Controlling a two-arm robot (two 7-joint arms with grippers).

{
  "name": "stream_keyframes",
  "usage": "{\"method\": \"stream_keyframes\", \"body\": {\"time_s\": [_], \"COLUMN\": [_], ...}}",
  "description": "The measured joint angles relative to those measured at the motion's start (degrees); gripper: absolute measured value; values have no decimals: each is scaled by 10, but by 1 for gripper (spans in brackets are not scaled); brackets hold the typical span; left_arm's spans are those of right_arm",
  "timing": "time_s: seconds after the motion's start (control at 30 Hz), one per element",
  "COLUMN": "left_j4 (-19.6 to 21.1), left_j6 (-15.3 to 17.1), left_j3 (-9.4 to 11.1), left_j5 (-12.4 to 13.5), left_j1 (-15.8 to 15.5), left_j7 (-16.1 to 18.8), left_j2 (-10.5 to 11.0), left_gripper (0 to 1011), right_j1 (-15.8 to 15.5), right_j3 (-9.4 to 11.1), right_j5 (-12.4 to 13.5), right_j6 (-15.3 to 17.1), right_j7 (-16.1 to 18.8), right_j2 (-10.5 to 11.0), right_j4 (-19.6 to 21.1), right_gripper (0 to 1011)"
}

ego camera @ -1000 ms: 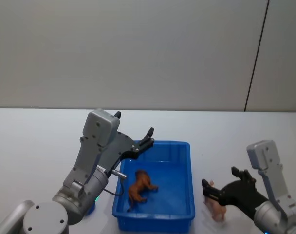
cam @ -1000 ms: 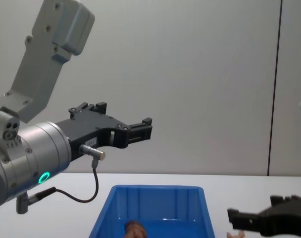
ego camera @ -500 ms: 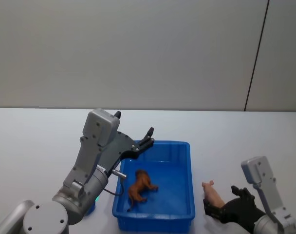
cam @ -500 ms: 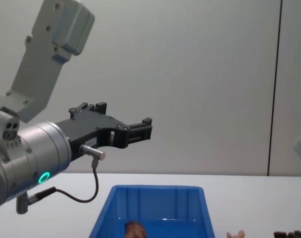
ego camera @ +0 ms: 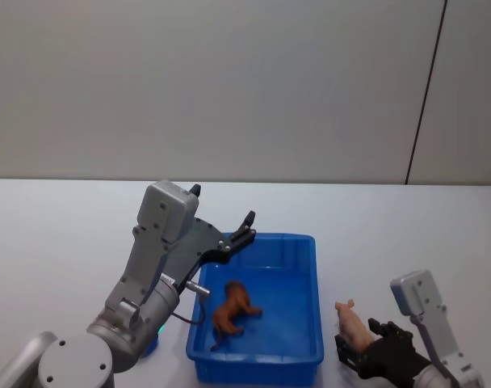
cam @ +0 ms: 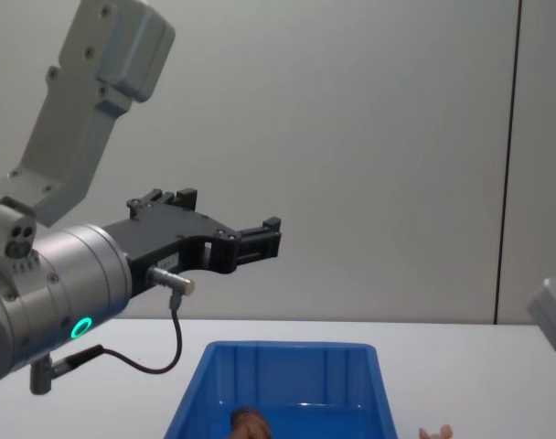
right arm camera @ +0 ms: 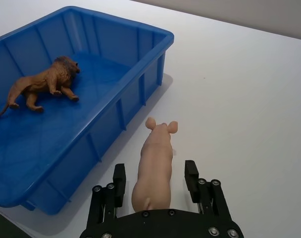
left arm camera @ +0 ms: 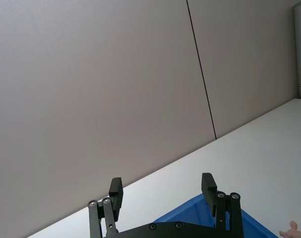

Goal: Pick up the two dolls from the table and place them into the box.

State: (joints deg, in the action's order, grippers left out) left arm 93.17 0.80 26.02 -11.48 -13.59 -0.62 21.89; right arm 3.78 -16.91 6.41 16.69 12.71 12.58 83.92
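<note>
The reddish-brown lion doll (ego camera: 233,309) (right arm camera: 41,87) lies inside the blue box (ego camera: 310,242) (right arm camera: 140,30) (cam: 287,351). The pale pink pig doll (ego camera: 352,323) (right arm camera: 155,163) stands on the white table (ego camera: 68,242) just right of the box, its head pointing away from me. My right gripper (ego camera: 360,356) (right arm camera: 155,177) is low at the pig's rear, open, with one finger on each side of its body and a gap at each. My left gripper (ego camera: 241,230) (left arm camera: 162,188) (cam: 260,240) hangs open and empty above the box's far left corner.
The box's right wall (right arm camera: 140,94) runs close beside the pig. Bare white tabletop (right arm camera: 249,99) spreads to the right of and beyond the pig. A grey wall with a dark vertical seam (ego camera: 423,97) stands behind the table.
My right arm drew back toward the table's near edge and sank, uncovering the pig; its open fingers now flank the pig's rear. The left arm and the lion have not moved.
</note>
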Motion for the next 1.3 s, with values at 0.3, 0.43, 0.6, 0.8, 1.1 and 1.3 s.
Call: {"method": "stream_keyframes", "body": {"time_s": [0.3,0.43,0.6,0.8,1.1,1.3], "left_j4": [0,0,0,0,0,0], "left_j6": [0,0,0,0,0,0], "left_j3": [0,0,0,0,0,0], "left_j5": [0,0,0,0,0,0], "left_j1": [0,0,0,0,0,0], "left_j7": [0,0,0,0,0,0], "left_j2": [0,0,0,0,0,0], "left_gripper": [1001,1001,1001,1001,1001,1001], "right_j1": [4,4,2,-1,-1,8], "right_j3": [-2,-2,0,3,8,8], "right_j5": [-2,-2,-2,-1,2,7], "right_j6": [-15,-18,-22,-32,-57,-66], "right_j7": [1,-4,-16,-28,-33,-17], "right_j2": [-4,-4,-4,-2,1,-3], "right_j4": [-16,-16,-8,9,42,53], "right_gripper": [474,379,380,379,380,379]}}
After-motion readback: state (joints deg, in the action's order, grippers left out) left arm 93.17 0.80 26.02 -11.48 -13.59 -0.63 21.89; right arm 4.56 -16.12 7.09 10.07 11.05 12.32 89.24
